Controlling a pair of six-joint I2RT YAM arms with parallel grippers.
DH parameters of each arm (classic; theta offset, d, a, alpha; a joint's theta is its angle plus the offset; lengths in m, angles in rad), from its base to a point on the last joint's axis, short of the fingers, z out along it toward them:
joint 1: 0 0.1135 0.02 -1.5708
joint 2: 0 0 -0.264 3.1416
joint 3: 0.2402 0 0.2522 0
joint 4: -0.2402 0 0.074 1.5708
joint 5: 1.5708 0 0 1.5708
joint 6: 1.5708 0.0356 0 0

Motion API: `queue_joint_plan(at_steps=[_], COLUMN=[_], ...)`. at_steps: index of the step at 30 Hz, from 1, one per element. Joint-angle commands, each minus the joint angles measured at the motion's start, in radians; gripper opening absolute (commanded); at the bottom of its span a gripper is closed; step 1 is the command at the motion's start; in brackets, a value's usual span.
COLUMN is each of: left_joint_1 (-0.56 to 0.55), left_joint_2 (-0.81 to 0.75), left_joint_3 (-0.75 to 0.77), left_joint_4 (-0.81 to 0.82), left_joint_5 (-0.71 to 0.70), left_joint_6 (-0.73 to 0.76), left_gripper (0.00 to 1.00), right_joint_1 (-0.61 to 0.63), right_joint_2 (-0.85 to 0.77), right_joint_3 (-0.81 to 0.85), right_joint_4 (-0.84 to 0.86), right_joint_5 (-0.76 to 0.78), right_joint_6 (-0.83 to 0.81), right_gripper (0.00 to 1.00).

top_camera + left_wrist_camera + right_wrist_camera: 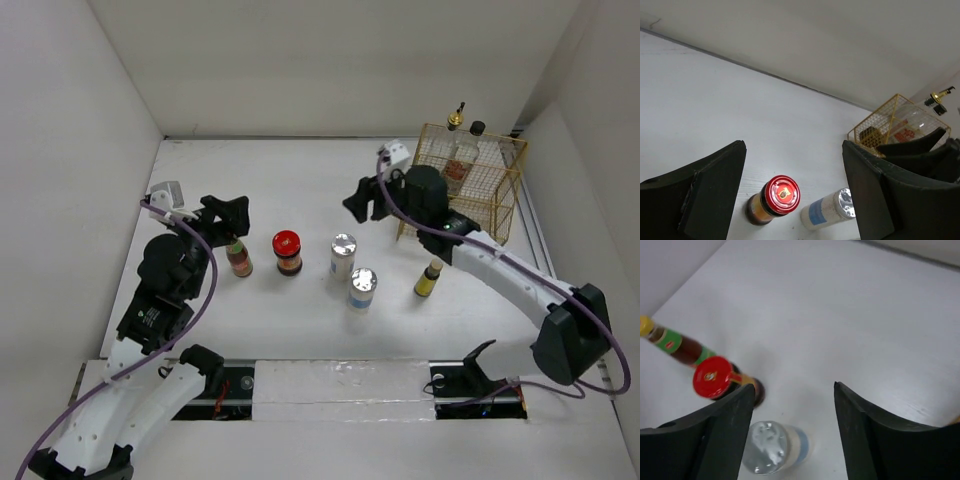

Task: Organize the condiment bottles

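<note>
Left wall [60,130], back wall [330,60] and right wall [600,140], all plain white; between them a flat white table [300,170], with a thin dark line at the foot of the back wall; a shiny strip [340,378] along the near edge, by the arm bases. Far left, the left gripper [228,214], fingers [715,190] spread wide, holding nothing; well below it, the red-labelled bottle [238,258], upright on the table, not touching the gripper; just beside that, the red-lidded jar [287,252], upright too; then the two silver-topped cylinders, one [343,256] a bit farther back, the other [362,288] nearer and more to the right, close together. Behind those, the right gripper [363,200], up over bare table, fingers [725,440] apart, gripping nothing; further right, the small yellow bottle [428,279], standing on the table near the front of the gold wire basket [495,205], partly under the right arm; inside the basket, in the back right corner of the table, the gold-spouted clear bottle [457,121] and the black-capped sauce bottle [470,148], both upright, side by side.
</note>
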Motion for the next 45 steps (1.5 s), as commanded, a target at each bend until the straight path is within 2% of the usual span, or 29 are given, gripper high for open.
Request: queue_joint_plan(at_steps=[1, 4, 9, 16, 27, 31, 32, 33, 34, 36, 40, 45], left_joint_1=[0.000, 0.000, 0.000, 0.000, 0.000, 0.000, 0.000, 0.000, 0.000, 0.000, 0.000, 0.000], left_joint_2=[-0.009, -0.035, -0.121, -0.197, -0.207, -0.207, -0.207, -0.207, -0.207, -0.207, -0.207, -0.239], left_joint_3=[0.017, 0.017, 0.007, -0.006, -0.015, -0.015, -0.015, -0.015, -0.015, -0.015, -0.015, -0.015], left_joint_4=[-0.007, -0.027, -0.036, -0.025, -0.025, -0.016, -0.016, -0.016, -0.016, -0.016, -0.016, -0.028], left_joint_5=[-0.118, -0.193, -0.285, -0.356, -0.327, -0.327, -0.327, -0.327, -0.316, -0.316, -0.316, -0.357], left_joint_6=[-0.068, -0.091, -0.129, -0.129, -0.129, -0.120, -0.120, -0.120, -0.120, -0.111, -0.111, -0.111], left_gripper=[0.74, 0.74, 0.75, 0.74, 0.74, 0.72, 0.72, 0.72, 0.72, 0.72, 0.72, 0.71], right_joint_1=[0.144, 0.258, 0.363, 0.393, 0.433, 0.433, 0.433, 0.433, 0.433, 0.433, 0.410, 0.332], right_joint_2=[0.055, 0.177, 0.418, 0.639, 0.848, 0.868, 0.868, 0.868, 0.868, 0.859, 0.762, 0.561], right_joint_3=[0.113, 0.205, 0.432, 0.624, 0.841, 0.851, 0.851, 0.842, 0.842, 0.842, 0.780, 0.672], right_joint_4=[-0.024, -0.024, -0.013, -0.003, -0.012, 0.048, 0.068, 0.088, 0.097, 0.106, 0.168, 0.332], right_joint_5=[-0.129, -0.158, -0.197, -0.255, -0.312, -0.312, -0.312, -0.312, -0.312, -0.298, -0.263, -0.263], right_joint_6=[-0.076, -0.152, -0.210, -0.186, -0.153, -0.106, -0.095, -0.083, -0.074, -0.064, -0.064, 0.009], right_gripper=[0.72, 0.75, 0.76, 0.76, 0.76, 0.66, 0.48, 0.35, 0.27, 0.17, 0.16, 0.16])
